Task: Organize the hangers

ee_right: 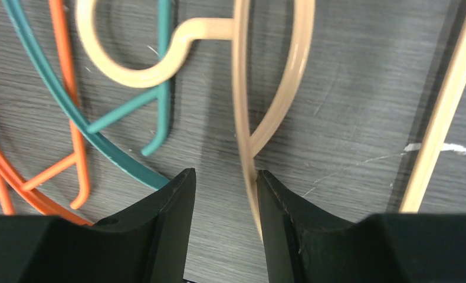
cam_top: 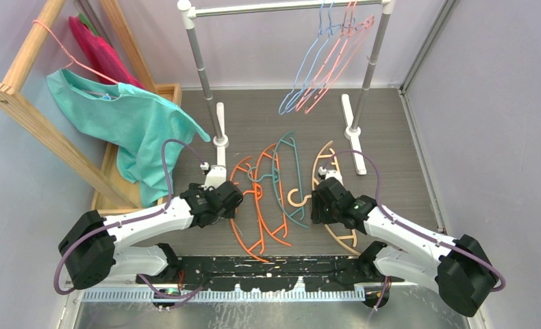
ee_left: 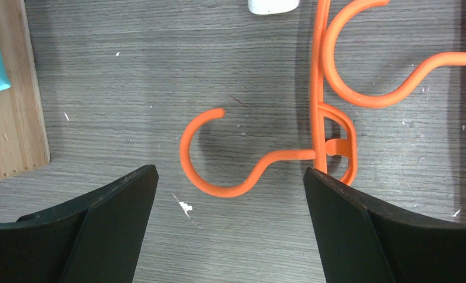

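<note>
Several thin light-blue and pink wire hangers [cam_top: 329,62] hang on the rail [cam_top: 274,7]. On the table lie orange hangers [cam_top: 254,219], a teal hanger [cam_top: 281,185] and a tan hanger [cam_top: 320,159]. My left gripper [cam_top: 230,199] is wide open just above the table, and an orange hanger's hook [ee_left: 284,155] lies just ahead of its jaws [ee_left: 230,177]. My right gripper [cam_top: 320,202] is narrowly open around the tan hanger's bar [ee_right: 240,118], which touches the right finger only [ee_right: 225,177]. A teal hanger [ee_right: 101,143] and an orange hanger [ee_right: 71,118] lie to its left.
A teal shirt [cam_top: 131,116] on a pink wire hanger drapes over a wooden frame [cam_top: 42,130] at the left. The rack's white feet [cam_top: 353,130] stand on the table behind the hangers. A wooden base board [ee_left: 18,100] lies left of my left gripper.
</note>
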Controlling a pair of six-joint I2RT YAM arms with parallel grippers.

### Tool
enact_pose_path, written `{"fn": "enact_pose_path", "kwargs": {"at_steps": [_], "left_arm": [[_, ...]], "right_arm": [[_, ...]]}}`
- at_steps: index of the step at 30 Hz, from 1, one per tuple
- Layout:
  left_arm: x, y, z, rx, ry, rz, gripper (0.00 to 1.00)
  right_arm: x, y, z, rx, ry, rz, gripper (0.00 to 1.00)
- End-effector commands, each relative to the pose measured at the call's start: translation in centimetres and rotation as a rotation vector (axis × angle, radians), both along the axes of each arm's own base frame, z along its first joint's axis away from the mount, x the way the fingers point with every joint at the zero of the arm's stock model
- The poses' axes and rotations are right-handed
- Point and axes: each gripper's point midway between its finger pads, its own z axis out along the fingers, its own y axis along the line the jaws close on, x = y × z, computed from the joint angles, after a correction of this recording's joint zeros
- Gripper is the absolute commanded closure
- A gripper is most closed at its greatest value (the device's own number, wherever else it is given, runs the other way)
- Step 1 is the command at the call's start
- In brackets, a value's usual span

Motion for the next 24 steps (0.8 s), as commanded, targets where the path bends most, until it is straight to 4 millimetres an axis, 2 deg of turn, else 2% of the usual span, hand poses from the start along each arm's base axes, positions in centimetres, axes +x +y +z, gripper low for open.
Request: {"fn": "enact_pose_path", "kwargs": {"at_steps": [1, 5, 9, 12, 20, 22, 23, 24], "left_arm": [[1.1, -0.9, 1.3, -0.041, -0.052, 0.001, 0.02], [1.1, -1.1, 1.0, -0.041, -0.045, -0.002, 0.02], [1.1, -1.2, 0.8, -0.044, -0.043, 0.000, 0.02], [1.1, -1.2, 0.9, -0.049, -0.045, 0.000, 0.02], [0.9, -1.0, 0.9, -0.057, -0.044, 0.007, 0.02], [0.8, -1.0, 1.0, -0.060, -0.046, 0.008, 0.02], [0.8, -0.9, 1.0, -0.060, -0.046, 0.009, 0.02], [0.7, -0.9, 1.0, -0.060, -0.047, 0.010, 0.02]], "right_arm": [[0.4, 0.7, 0.5, 0.084, -0.027, -0.093, 0.52], [0.4, -0.8, 0.3, 0.051, -0.041, -0.184, 0.52], [-0.1, -1.4, -0.7, 0.027, -0.016, -0.211, 0.58], [-0.6, -1.3, -1.6, 0.012, 0.008, -0.210, 0.61], [-1.3, -0.5, -2.3, -0.019, 0.007, -0.202, 0.64], [-1.4, -0.3, -2.3, -0.025, 0.000, -0.197, 0.71], [-1.3, -0.2, -2.0, -0.025, -0.010, -0.194, 0.78], [-1.0, 0.1, -1.5, -0.020, -0.028, -0.189, 0.90]]}}
